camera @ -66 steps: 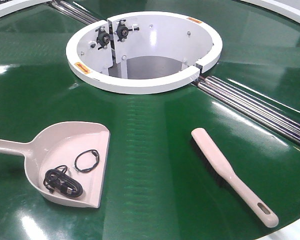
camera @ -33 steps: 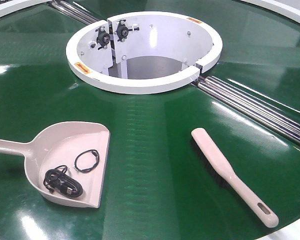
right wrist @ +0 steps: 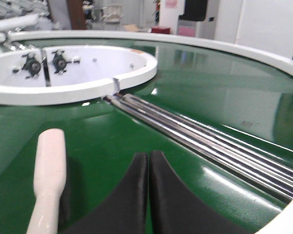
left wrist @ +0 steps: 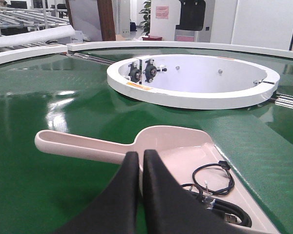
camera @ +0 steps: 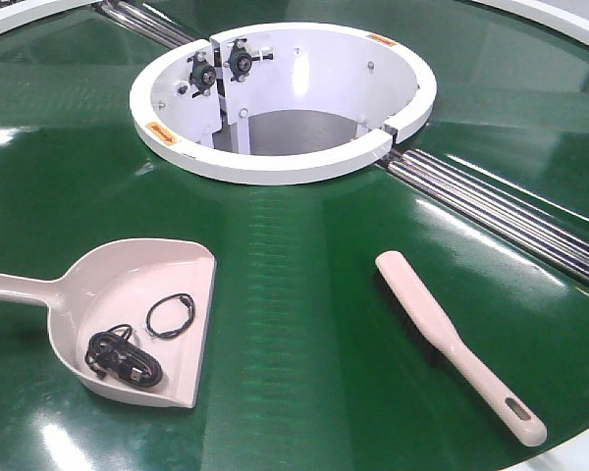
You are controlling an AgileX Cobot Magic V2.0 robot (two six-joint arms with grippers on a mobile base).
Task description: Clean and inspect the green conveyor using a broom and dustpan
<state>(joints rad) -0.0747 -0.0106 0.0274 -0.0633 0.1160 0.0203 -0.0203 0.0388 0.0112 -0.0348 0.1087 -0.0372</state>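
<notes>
I see the green conveyor filling the front view, glossy, with its near edge curving across the bottom right corner. The dustpan lies flat on the belt toward the conveyor's near left, its long handle running off to the left and its wide flat lip facing right. Inside it sit a coiled black cable near the back wall and a thin black loop closer to the lip. The broom lies on the belt toward the near right, angled, with its broad head pointing inward and its slotted handle end just beside the conveyor's near edge. Between the dustpan's lip and the broom there is a wide open stretch of bare belt.

Farther in, the white ring hub stands raised from the belt, well apart from both tools. Steel rails run from the hub out toward the right edge, passing behind the broom.

From the wrist views, my left gripper is held level well above the belt, back from the dustpan, its dark fingers pressed together on nothing. My right gripper is likewise clenched and empty, well above the belt with the broom's head just to its left and the rails to its right.
</notes>
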